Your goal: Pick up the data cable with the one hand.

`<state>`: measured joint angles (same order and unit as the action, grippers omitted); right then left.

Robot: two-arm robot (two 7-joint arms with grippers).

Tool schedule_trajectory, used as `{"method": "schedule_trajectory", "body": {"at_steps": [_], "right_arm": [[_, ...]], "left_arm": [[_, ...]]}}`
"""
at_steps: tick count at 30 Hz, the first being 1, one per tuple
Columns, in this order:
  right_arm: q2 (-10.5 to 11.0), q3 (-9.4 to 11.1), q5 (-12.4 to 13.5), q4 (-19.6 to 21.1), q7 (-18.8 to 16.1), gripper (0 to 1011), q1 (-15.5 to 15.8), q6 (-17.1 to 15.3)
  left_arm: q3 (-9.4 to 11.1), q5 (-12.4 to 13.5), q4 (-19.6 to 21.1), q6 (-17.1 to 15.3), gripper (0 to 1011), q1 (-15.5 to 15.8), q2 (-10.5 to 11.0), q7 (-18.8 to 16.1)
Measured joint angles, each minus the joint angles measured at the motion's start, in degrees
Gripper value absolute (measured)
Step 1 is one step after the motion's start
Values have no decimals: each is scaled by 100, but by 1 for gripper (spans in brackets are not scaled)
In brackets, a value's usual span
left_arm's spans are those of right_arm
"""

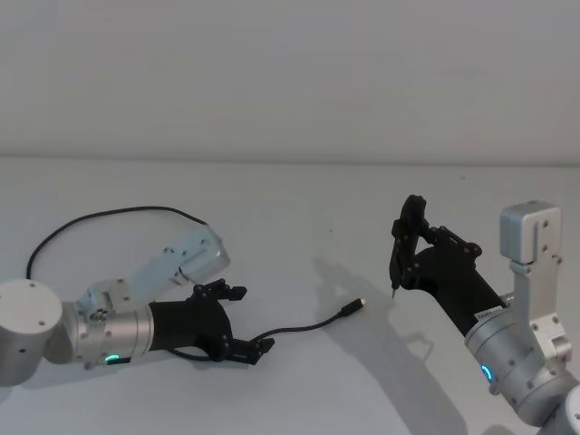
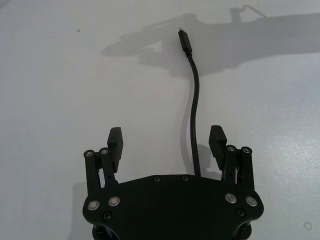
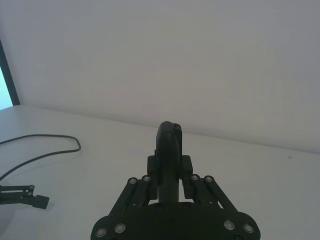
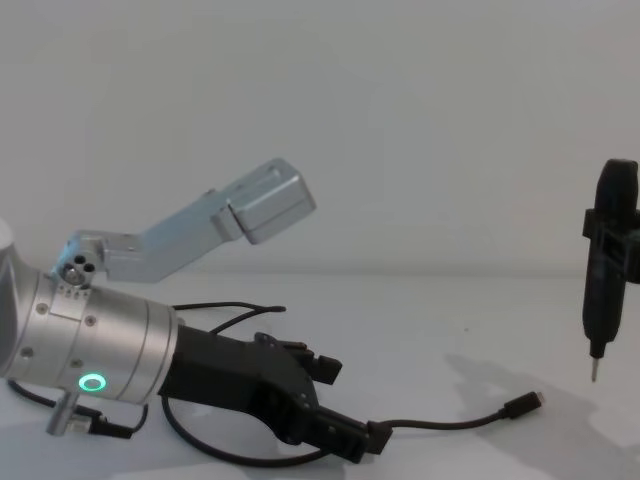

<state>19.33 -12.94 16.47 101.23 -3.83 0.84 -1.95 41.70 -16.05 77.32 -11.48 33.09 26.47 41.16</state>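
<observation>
On the table (image 1: 299, 190), my left gripper (image 2: 166, 136) sits low, fingers (image 2: 116, 141) spread wide. The right gripper (image 3: 170, 169) hangs well apart, clamped on a slim pin-tipped tool (image 4: 605, 270). The data cable (image 2: 194, 100) runs between the left fingers, hugging one, so closing could push the thin cord flat and let it slip out.

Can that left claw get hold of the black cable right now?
Probably yes: the left claw sits open, and the data cable runs between its fingers with nothing blocking.

Matt black plastic forms the left gripper (image 2: 166, 137) and the stick tool (image 4: 603, 270) in the right gripper (image 3: 170, 167). The data cable (image 1: 299, 327) is matt black, its plug tip (image 1: 362, 304) shiny metal. The bench (image 1: 299, 208) is smooth, matt white.
</observation>
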Motion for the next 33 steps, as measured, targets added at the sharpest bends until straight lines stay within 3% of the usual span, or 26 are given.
{"method": "schedule_trajectory", "body": {"at_steps": [17,27,33], "right_arm": [[0,0,0,0,0,275,0,0],[0,0,0,0,0,275,0,0],[0,0,0,0,0,275,0,0]], "left_arm": [[73,109,-160,-152,992,99,-143,-39],[89,124,-188,-178,793,116,-172,-43],[92,132,-197,-188,741,120,-180,-46]]}}
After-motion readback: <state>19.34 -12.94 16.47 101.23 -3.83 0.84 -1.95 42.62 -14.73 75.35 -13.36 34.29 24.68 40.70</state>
